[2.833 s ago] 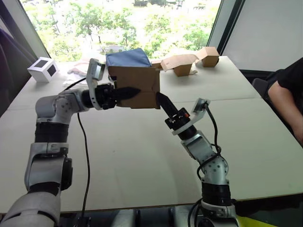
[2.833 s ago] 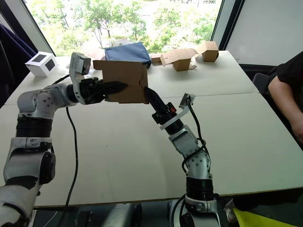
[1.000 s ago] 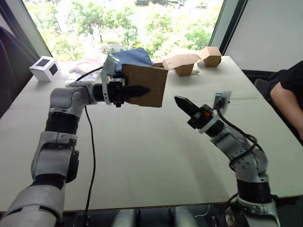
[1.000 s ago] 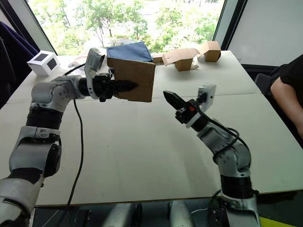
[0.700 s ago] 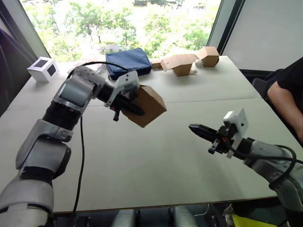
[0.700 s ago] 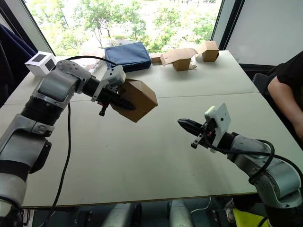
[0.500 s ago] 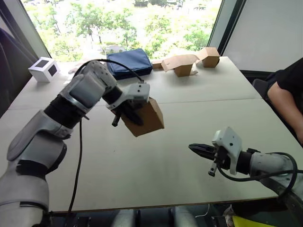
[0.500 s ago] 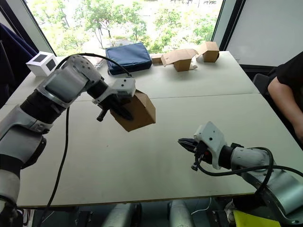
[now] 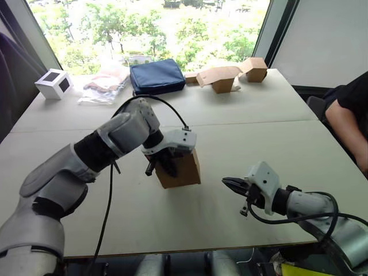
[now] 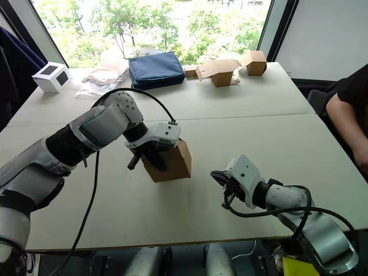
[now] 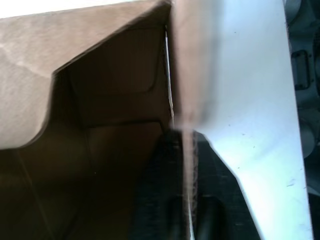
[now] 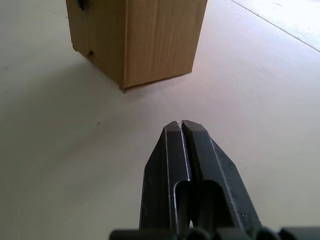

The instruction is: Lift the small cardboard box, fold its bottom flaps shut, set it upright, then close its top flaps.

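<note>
The left gripper [image 9: 167,163] pinches one wall of the box [image 9: 183,171], one finger [image 11: 162,200] inside the cavity and the other outside against the cardboard. The right gripper [image 10: 217,177] has its fingers pressed together on nothing, and hovers low over the table [image 9: 241,138] at about 4 o'clock from the box, with a bare gap between them. The box hangs just above the table near the middle, roughly upright with its long axis near vertical, and its top end under the left wrist; the wrist view looks into its open, dark interior past a flap [image 11: 30,90]. Bare tabletop lies on every side of the box, widest toward 6 and 9 o'clock. At 12 o'clock, well apart along the far edge, lie a blue bag [image 9: 156,76], tan boxes [image 9: 227,75], a white cube [image 9: 53,84] and a plastic packet [image 9: 103,86]. A window [image 9: 144,29] shows trees beyond, and a person's arm [image 9: 345,123] sits at 3 o'clock.
</note>
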Robot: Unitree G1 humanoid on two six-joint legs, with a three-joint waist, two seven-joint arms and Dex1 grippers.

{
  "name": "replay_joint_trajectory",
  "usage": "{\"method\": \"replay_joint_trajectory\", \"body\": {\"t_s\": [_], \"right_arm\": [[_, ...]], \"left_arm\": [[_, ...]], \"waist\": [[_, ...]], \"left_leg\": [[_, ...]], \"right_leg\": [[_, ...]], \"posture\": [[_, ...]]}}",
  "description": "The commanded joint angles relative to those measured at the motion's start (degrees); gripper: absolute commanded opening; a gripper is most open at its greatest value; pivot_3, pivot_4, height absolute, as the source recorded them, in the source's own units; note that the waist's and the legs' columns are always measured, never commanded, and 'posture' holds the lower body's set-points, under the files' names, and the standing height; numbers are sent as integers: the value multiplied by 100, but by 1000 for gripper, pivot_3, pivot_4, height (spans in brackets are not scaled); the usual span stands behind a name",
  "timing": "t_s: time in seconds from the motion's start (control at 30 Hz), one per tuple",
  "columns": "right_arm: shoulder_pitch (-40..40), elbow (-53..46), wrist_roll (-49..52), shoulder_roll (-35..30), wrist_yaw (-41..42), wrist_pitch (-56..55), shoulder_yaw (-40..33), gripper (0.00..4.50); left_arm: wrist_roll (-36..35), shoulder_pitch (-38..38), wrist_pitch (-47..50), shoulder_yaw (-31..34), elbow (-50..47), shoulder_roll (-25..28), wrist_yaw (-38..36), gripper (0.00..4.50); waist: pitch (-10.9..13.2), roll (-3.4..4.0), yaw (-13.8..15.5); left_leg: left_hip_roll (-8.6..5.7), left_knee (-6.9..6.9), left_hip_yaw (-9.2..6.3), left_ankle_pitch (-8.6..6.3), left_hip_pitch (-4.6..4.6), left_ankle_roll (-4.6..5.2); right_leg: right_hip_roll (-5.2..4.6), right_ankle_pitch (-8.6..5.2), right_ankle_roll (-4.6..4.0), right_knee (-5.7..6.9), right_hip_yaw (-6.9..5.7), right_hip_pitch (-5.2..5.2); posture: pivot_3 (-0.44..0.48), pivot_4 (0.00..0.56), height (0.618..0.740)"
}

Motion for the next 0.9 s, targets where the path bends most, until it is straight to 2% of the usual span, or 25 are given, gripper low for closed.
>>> {"method": "replay_joint_trajectory", "body": {"t_s": [0.03, 0.07, 0.17, 0.37, 0.63, 0.77, 0.87, 0.9], "right_arm": [[-187, 84, -166, 25, 143, -137, 103, 0], [-208, 121, -191, 34, 184, -160, 121, 0], [-289, 219, -177, 103, 288, -204, 128, 0], [-477, 487, -236, 98, 576, -294, 250, 0], [-656, 425, 147, 6, 1097, -74, 59, 0], [-456, -41, 390, -138, 1289, 269, 233, 0], [-396, -268, 435, 17, 1170, 456, 483, 0], [-408, -292, 403, 87, 1108, 503, 603, 0]], "left_arm": [[-527, -218, 339, 106, -395, 141, -24, 1956], [-685, -292, 446, 109, -496, 215, -24, 2184], [-630, -449, 1010, 438, -391, 40, 182, 2184], [-1240, -630, 2059, 1093, -480, 168, 375, 2184], [-1787, -384, 2179, 2106, -496, 919, 681, 2184], [-1844, 208, 2136, 3103, -64, 984, 1466, 2184], [-1662, 1022, 1424, 3634, -56, 1101, 2039, 1497], [-1581, 1321, 1182, 3713, -112, 1168, 2187, 1064]], "waist": [[0, 0, 5], [1, -2, -1], [3, -2, 5], [3, 0, -17], [4, 3, -7], [4, 3, 4], [1, 7, -29], [1, 6, -45]], "left_leg": [[-2, 1, 0, 0, 0, 0], [-2, 1, 0, 0, 0, 0], [-1, 2, -1, 0, -1, 0], [-1, 4, -1, -1, 0, 2], [0, 4, -2, -1, 0, 1], [-3, 8, -3, -1, 0, 1], [-1, 6, -4, -1, 3, 1], [0, 5, -3, -1, 6, 1]], "right_leg": [[-1, 0, 0, 0, 0, 1], [-2, 0, 0, -1, 0, 1], [-1, 0, 0, 1, 0, 0], [1, -4, 6, 5, -1, 0], [-1, -5, 6, 7, 0, -3], [-5, -4, 6, 9, 0, 1], [-4, -4, 6, 9, 0, -1], [-4, -5, 5, 11, 2, -2]], "posture": [[0, 150, 740], [0, 150, 740], [0, 150, 740], [0, 150, 740], [0, 150, 740], [0, 150, 740], [0, 150, 740], [0, 150, 740]]}}
